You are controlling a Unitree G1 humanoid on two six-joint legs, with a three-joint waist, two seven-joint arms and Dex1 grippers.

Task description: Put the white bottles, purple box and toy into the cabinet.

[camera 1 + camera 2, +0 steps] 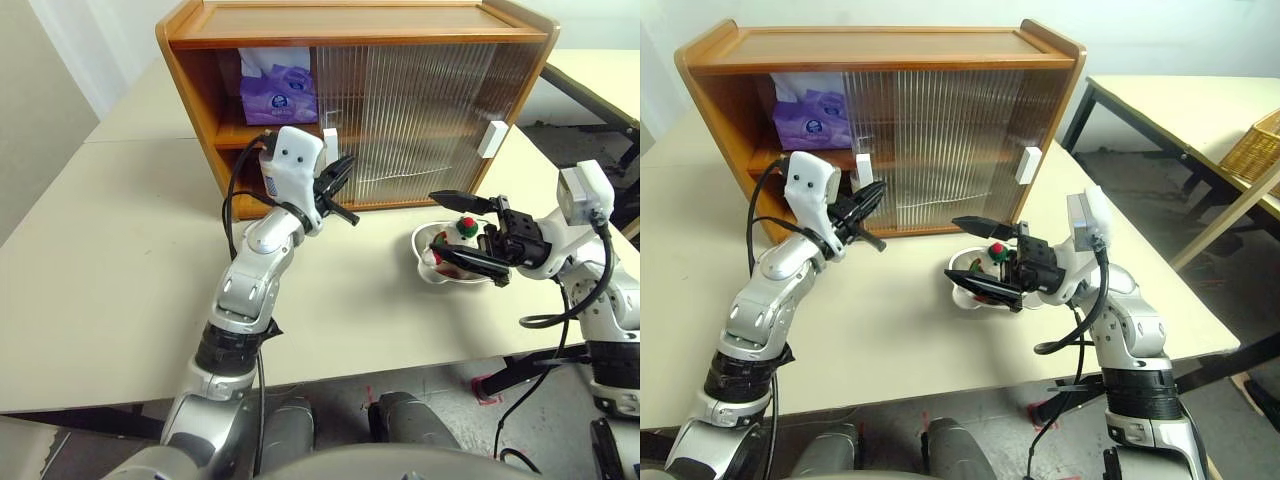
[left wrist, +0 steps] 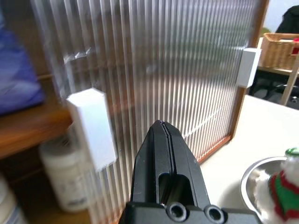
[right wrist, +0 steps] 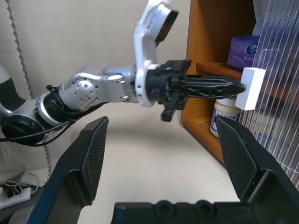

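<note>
The cabinet [image 1: 360,22] stands at the back of the table, its ribbed doors covering the middle and right and its left end uncovered. Inside, the purple box [image 1: 278,95] lies on the upper shelf. The white bottles [image 2: 63,179] stand on the lower shelf, partly behind the door. My left gripper [image 1: 347,165] is shut and empty, its tip beside the left door's white handle [image 2: 92,128]. The toy [image 1: 462,230] sits in a steel bowl [image 1: 425,265] on the table. My right gripper [image 1: 437,222] hangs open over the bowl, holding nothing.
The right door carries a second white handle [image 1: 492,138]. A gap separates this table from another one on the right, where a wicker basket [image 1: 1255,150] stands. Bare tabletop stretches in front of the cabinet and to its left.
</note>
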